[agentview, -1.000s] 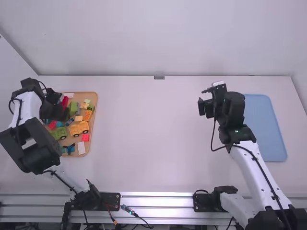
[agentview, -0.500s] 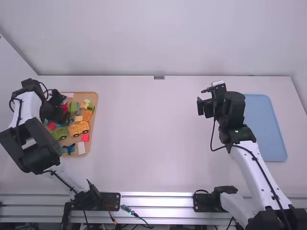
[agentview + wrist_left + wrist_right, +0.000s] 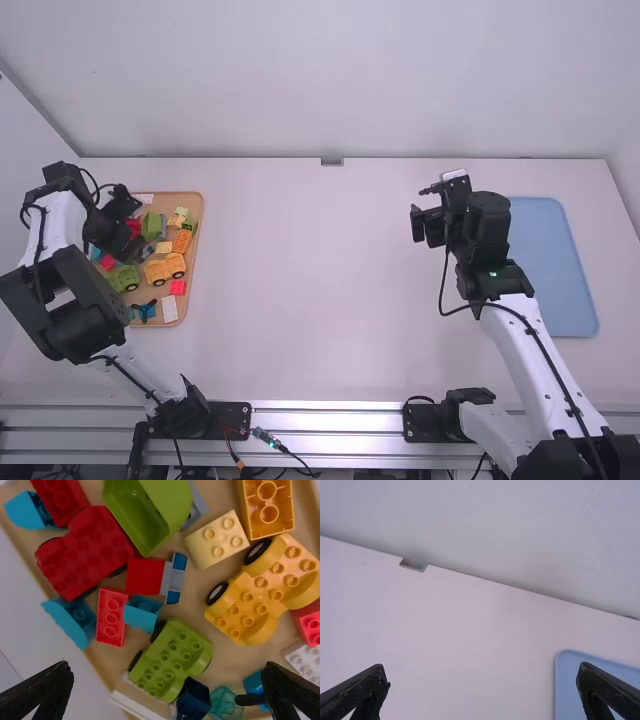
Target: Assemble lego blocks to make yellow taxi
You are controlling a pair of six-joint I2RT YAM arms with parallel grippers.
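A smooth white worktop runs back to a pale wall, with a small dark notch midway along its far edge and a metal rail along the near edge. The tan tray sits toward the left side, the blue tray close to the right edge, and a broad, flat stretch of white separates them, giving the arms room between. The left gripper is over the tan tray's left part, its fingers wide apart and clamped on nothing. The right gripper hangs over the worktop to the left of the blue tray, its fingers also apart, holding nothing. For the taxi, the yellow wheeled base lies studs up in the tan tray among mixed blocks; a pale yellow block and an orange-yellow block are near it.
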